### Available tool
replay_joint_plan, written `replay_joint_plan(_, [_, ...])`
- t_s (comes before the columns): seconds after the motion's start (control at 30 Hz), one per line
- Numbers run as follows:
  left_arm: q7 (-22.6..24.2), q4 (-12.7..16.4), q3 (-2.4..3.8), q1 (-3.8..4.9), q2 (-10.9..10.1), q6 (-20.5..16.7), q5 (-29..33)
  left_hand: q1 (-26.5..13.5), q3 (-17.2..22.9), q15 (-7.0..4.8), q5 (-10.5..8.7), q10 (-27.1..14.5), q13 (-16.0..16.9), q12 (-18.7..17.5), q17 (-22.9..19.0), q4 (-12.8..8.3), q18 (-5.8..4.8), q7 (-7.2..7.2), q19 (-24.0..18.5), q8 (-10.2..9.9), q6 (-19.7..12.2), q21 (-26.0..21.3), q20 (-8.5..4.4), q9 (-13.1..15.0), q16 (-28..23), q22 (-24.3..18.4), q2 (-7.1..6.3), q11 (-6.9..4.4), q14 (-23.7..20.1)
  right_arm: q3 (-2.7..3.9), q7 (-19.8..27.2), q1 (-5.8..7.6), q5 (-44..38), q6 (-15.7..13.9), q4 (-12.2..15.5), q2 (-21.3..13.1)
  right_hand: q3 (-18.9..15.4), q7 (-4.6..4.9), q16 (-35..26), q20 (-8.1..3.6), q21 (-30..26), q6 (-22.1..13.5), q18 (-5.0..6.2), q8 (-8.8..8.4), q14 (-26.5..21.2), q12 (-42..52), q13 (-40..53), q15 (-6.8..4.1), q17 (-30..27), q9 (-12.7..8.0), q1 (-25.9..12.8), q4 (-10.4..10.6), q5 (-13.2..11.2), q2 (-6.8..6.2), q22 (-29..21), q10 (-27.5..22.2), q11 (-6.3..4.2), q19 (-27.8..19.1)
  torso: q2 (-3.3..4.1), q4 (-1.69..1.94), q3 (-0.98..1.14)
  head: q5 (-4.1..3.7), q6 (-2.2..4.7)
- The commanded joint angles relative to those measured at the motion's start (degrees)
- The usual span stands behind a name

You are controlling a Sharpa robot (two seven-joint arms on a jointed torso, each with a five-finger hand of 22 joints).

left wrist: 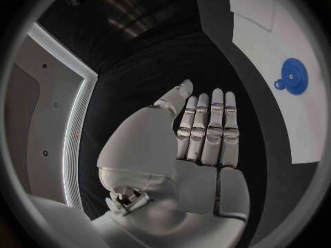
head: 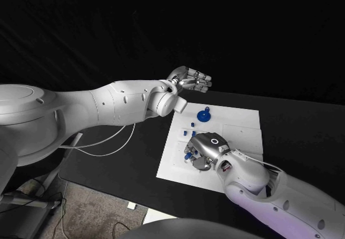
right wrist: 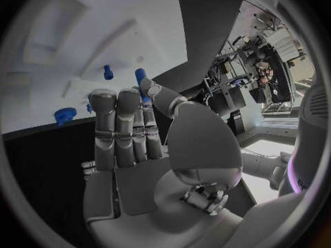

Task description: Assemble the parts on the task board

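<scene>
The right hand (head: pixel 203 152) is held low over the board (head: pixel 241 130), fingers straight and pressed together (a small blue peg gripped). The left hand (head: pixel 193 79) is kept aside, curled, empty.

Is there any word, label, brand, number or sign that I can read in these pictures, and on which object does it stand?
None can be read.
The task board, the blue gear and both hands, left hand and right hand, carry no legible text.
</scene>
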Motion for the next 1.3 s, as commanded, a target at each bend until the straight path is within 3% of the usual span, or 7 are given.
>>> replay_joint_plan(0.03, [0.35,0.1,0.04,0.1,0.15,0.79,-0.2,0.55,0.13,0.06,-0.04,-0.31,0.0,-0.1,-0.05,0.19,-0.63,0.05,0.1,0.0,0.02,0.31,0.29,0.02,-0.18,-0.1,0.18,0.06,-0.4,-0.1,0.24,-0.11,-1.49,0.8,-0.15,0.1,0.21,0.09,-0.37,-0.48,0.2,0.5,0.15,0.18,0.03,0.25,0.02,-0.38,0.05,0.68,-0.13,-0.28,0.19,0.43,4.02,0.32,-0.06,2.86,-0.06,-0.1,-0.03,0.1,-0.07])
replay_joint_plan(0.53, [0.35,-0.02,0.05,0.1,0.3,0.87,-0.2,0.55,0.13,0.06,-0.04,-0.31,0.0,-0.1,-0.05,0.19,-0.63,0.05,0.1,0.0,0.02,0.31,0.29,0.02,-0.18,-0.1,0.18,0.06,-0.4,-1.19,0.28,-0.31,-1.86,0.95,-1.17,0.43,0.25,0.08,-0.39,-0.5,0.15,0.52,0.14,0.18,0.05,0.26,0.02,-0.4,0.1,0.66,-0.19,-0.4,0.18,0.46,4.0,0.36,-0.06,2.84,-0.05,-0.06,-0.01,0.27,-0.4])
replay_joint_plan(1.3, [0.27,-0.07,0.05,0.1,0.36,1.04,-0.2,0.52,0.22,0.09,-0.05,-0.36,0.0,-0.11,-0.05,0.29,-0.63,0.07,-0.15,0.0,0.01,0.67,0.33,0.02,-0.18,-0.19,0.23,0.09,-0.48,-1.73,0.09,-0.55,-2.56,-0.11,-2.28,1.3,0.36,0.08,-0.47,-0.51,0.18,0.55,0.17,0.18,0.06,0.26,0.02,-0.4,0.15,0.66,-0.27,-0.55,0.18,0.5,4.0,0.39,-0.06,2.83,-0.04,-0.07,-0.01,0.4,-0.6])
